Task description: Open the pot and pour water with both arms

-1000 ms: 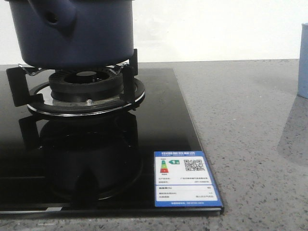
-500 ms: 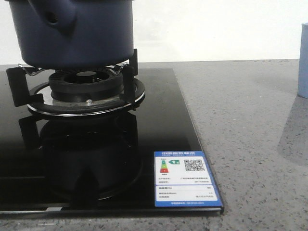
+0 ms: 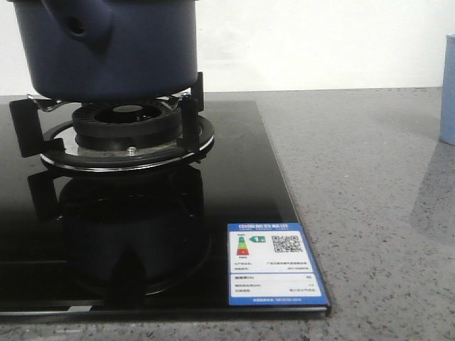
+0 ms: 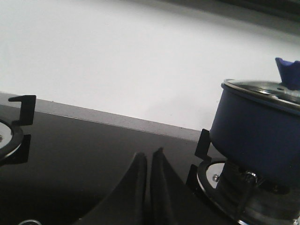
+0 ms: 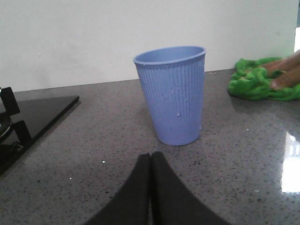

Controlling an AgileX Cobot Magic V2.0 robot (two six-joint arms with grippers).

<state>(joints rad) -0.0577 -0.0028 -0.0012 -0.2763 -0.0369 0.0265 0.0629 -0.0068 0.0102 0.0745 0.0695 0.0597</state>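
Front view: the pot (image 3: 106,50) sits lidded on the burner stand (image 3: 124,138) — likely heavy, smooth-walled; grip its stubby handle (image 3: 82,25). Both grippers — left (image 4: 146,161), right (image 5: 150,161) — pinched closed, empty.

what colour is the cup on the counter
Pale blue cup, vertically ribbed; right wrist view.

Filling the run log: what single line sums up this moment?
pot: lidded, on burner | cup: upright on counter, droplets outside | left gripper: shut, empty | right gripper: shut, empty
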